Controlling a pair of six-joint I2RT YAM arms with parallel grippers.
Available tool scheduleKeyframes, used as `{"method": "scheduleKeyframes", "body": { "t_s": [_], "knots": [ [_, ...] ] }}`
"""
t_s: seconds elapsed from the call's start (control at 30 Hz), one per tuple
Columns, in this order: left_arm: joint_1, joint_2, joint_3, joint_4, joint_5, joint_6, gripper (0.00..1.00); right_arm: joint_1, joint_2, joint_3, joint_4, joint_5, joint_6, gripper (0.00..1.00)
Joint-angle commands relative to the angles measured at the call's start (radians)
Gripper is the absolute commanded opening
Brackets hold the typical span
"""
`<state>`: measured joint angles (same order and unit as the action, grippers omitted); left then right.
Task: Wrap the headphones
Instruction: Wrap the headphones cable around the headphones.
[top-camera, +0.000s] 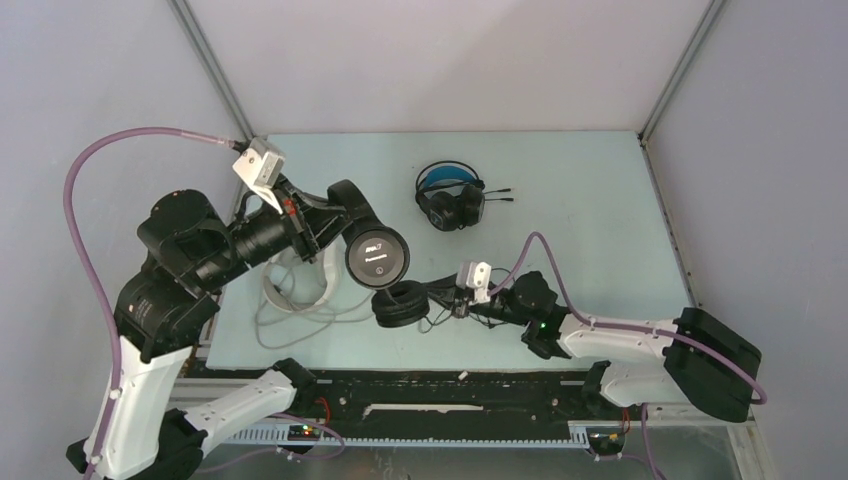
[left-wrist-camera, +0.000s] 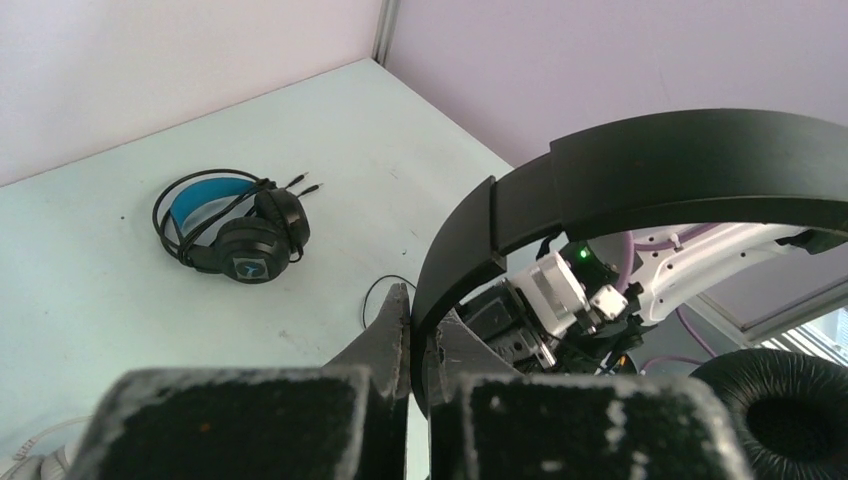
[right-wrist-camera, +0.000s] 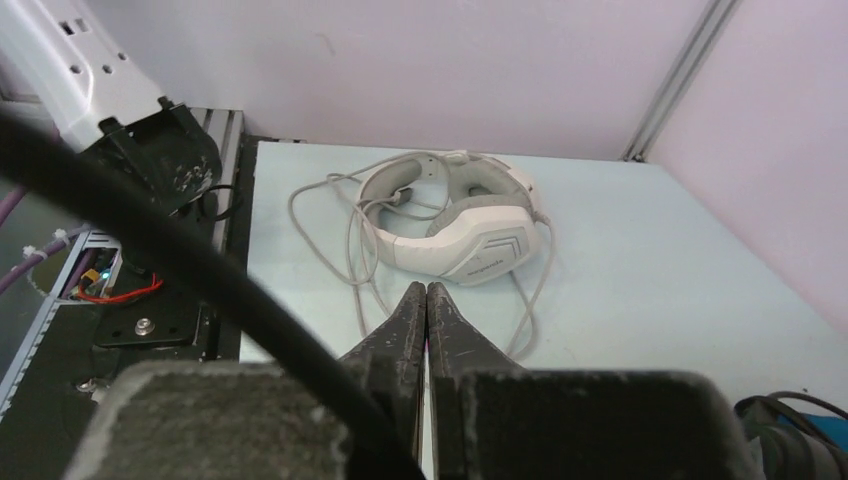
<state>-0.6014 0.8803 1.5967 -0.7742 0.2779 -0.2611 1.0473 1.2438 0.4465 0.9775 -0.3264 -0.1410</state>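
Note:
My left gripper (top-camera: 330, 222) (left-wrist-camera: 420, 312) is shut on the headband of the all-black headphones (top-camera: 377, 258) (left-wrist-camera: 650, 170) and holds them above the table; one ear cup (top-camera: 398, 303) hangs low near the front edge. My right gripper (top-camera: 452, 302) (right-wrist-camera: 427, 292) is shut just right of that cup, with the black cable (right-wrist-camera: 200, 270) running across its left finger into the jaws. The black pair with the blue headband (top-camera: 450, 197) (left-wrist-camera: 235, 225) lies at the back centre, cable wound round it. The white over-ear pair (top-camera: 300, 288) (right-wrist-camera: 455, 225) lies under my left arm, cable loose.
The pale table (top-camera: 580, 200) is walled at the back and both sides. A black cable rail (top-camera: 440, 405) runs along its near edge. The white pair's loose cable (right-wrist-camera: 330, 215) spreads towards the front left corner.

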Motion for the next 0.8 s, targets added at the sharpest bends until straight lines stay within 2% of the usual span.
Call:
{"method": "scheduleKeyframes", "body": {
  "t_s": [0.0,0.03,0.13,0.2,0.27,0.37,0.4,0.43,0.47,0.53,0.57,0.63,0.77],
  "knots": [
    [0.016,-0.008,0.005,0.015,0.013,-0.006,0.0,-0.059,-0.032,0.006,-0.007,-0.061,0.067,0.0],
    [0.021,-0.005,0.01,0.008,-0.005,-0.004,0.0,-0.065,-0.04,0.005,-0.028,-0.079,0.069,0.0],
    [0.039,0.013,0.032,-0.019,-0.058,0.009,0.0,-0.065,-0.082,-0.009,-0.085,-0.08,0.053,0.27],
    [0.051,0.021,0.035,-0.021,-0.071,0.008,0.0,-0.065,-0.111,-0.017,-0.122,-0.086,0.04,0.34],
    [0.061,0.025,0.037,-0.012,-0.065,-0.001,0.0,-0.065,-0.132,-0.019,-0.166,-0.101,0.021,0.35],
    [0.066,0.023,0.038,0.008,-0.054,-0.014,0.0,-0.066,-0.146,-0.019,-0.219,-0.125,-0.001,0.12],
    [0.067,0.024,0.04,0.011,-0.056,-0.018,0.0,-0.065,-0.149,-0.019,-0.228,-0.138,0.0,0.1],
    [0.068,0.027,0.045,0.014,-0.058,-0.023,0.0,-0.064,-0.15,-0.019,-0.231,-0.157,0.004,0.11],
    [0.07,0.03,0.049,0.016,-0.06,-0.026,0.0,-0.063,-0.15,-0.019,-0.235,-0.175,0.012,0.17],
    [0.074,0.041,0.054,0.022,-0.059,-0.036,0.0,-0.059,-0.156,-0.019,-0.255,-0.204,0.015,0.34],
    [0.076,0.045,0.054,0.027,-0.058,-0.042,0.0,-0.054,-0.161,-0.019,-0.27,-0.21,0.015,0.4],
    [0.079,0.049,0.05,0.035,-0.061,-0.053,0.0,-0.048,-0.168,-0.019,-0.291,-0.216,0.017,0.43],
    [0.088,0.058,0.035,0.044,-0.098,-0.05,0.0,-0.048,-0.191,-0.029,-0.288,-0.235,0.03,0.44]
  ]
}}
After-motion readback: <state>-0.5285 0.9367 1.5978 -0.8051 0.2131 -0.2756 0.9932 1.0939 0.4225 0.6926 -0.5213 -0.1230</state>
